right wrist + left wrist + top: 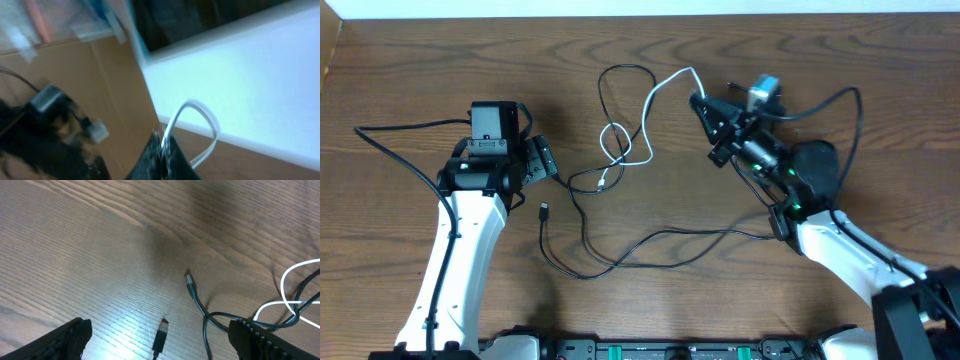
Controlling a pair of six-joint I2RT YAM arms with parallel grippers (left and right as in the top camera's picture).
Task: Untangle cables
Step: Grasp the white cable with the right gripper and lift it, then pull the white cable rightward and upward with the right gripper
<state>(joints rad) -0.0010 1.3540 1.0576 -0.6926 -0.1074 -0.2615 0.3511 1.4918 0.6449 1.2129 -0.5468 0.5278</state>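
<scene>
The right hand (701,101), upper centre-right in the overhead view, is clamped on the white cable (192,103) at its bend, presumably to draw it clear of the black cables (196,299) lying on the tabletop (420,80). The left hand (542,160) stands open at centre-left, near a loose black plug (544,210).

A brown wooden table (400,250) with clear grain fills the frame; at its centre the lower stretch of a white cable (648,120) lies in a loose loop, tangled with a thin black cable (625,67) that loops toward the upper centre; a second black cable (665,234) sweeps across the lower centre, its plug (544,210) lying free at centre left; the left arm's own black cord (395,126) arcs at upper left.
</scene>
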